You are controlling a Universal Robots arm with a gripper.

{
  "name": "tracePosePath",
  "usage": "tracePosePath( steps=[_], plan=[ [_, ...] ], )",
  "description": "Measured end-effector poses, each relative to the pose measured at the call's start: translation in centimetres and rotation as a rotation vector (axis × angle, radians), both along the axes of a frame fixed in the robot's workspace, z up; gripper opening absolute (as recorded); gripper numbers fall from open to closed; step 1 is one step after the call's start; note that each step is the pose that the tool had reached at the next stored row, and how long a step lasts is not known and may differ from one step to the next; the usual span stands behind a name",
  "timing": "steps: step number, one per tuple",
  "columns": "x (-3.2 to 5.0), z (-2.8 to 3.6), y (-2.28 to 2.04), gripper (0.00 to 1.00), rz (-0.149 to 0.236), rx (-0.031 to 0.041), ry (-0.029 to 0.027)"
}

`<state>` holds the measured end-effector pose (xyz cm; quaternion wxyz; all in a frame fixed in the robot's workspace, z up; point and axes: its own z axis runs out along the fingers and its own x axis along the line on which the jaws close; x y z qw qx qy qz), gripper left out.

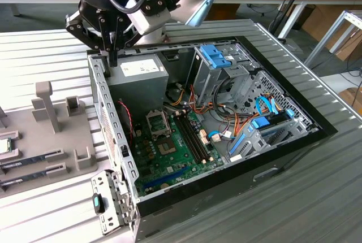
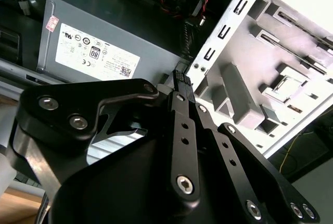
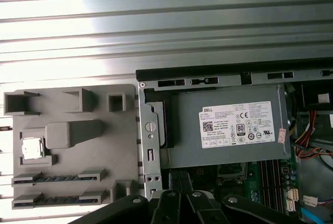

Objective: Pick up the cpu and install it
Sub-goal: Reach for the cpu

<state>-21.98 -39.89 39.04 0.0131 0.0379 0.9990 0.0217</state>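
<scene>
The cpu (image 3: 32, 147), a small silver square with a green rim, lies in a pocket of the grey fixture tray (image 3: 73, 161) beside the computer case; in the exterior view the cpu (image 1: 3, 144) is at the far left edge. My gripper (image 1: 113, 60) hangs over the case's back left corner, above the wall next to the grey power supply (image 1: 141, 73), well apart from the cpu. In the second wrist view the gripper (image 2: 181, 76) is shut with nothing between its fingers. A metal socket frame (image 1: 157, 122) sits on the green motherboard (image 1: 148, 155).
The open computer case (image 1: 294, 141) takes up the middle, with a drive cage (image 1: 218, 68), blue clips and cable bundles (image 1: 237, 127) inside. Upright blocks (image 1: 46, 104) rise from the fixture tray. A hinged metal bracket (image 1: 110, 200) sticks out at the case's front corner.
</scene>
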Motion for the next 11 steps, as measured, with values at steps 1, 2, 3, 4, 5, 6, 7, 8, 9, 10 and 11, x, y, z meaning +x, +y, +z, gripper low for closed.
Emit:
tracePosePath(
  steps=[1, 2, 3, 4, 5, 6, 7, 8, 9, 10, 11],
  plan=[
    [-0.02, 0.0, 0.0, 0.11, 0.0, 0.0, 0.0],
    [-0.04, 0.0, 0.0, 0.11, 0.0, 0.0, 0.0],
    [-0.05, 0.0, 0.0, 0.11, 0.0, 0.0, 0.0],
    [-0.06, 0.0, 0.0, 0.11, 0.0, 0.0, 0.0],
    [-0.08, 0.0, 0.0, 0.11, 0.0, 0.0, 0.0],
    [-0.1, 0.0, 0.0, 0.11, 0.0, 0.0, 0.0001],
    [-0.12, -0.01, 0.0, 0.11, 0.0, 0.0, 0.0],
    [-0.14, -0.01, 0.0, 0.11, 0.0, 0.0, 0.0001],
    [-0.15, -0.01, 0.0, 0.11, 0.0, 0.0, 0.0],
    [-0.17, -0.02, 0.0, 0.11, 0.0, 0.0001, 0.0],
    [-0.19, -0.02, 0.0, 0.11, 0.0, 0.0, 0.0]
  ],
)
